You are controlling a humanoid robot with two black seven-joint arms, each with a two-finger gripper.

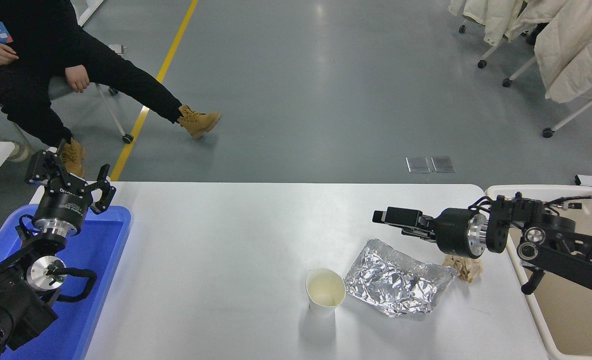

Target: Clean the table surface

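Right gripper (393, 220) hovered empty beside the foil (396, 284), its opening unclear; foil, cup (325, 291) and paper wad (465, 266) lay uncleared on the table surface (225, 250).

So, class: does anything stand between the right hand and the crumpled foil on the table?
Nothing visible does. The right hand hangs just beyond the foil, above the table surface; the paper cup and brown paper wad flank the foil.
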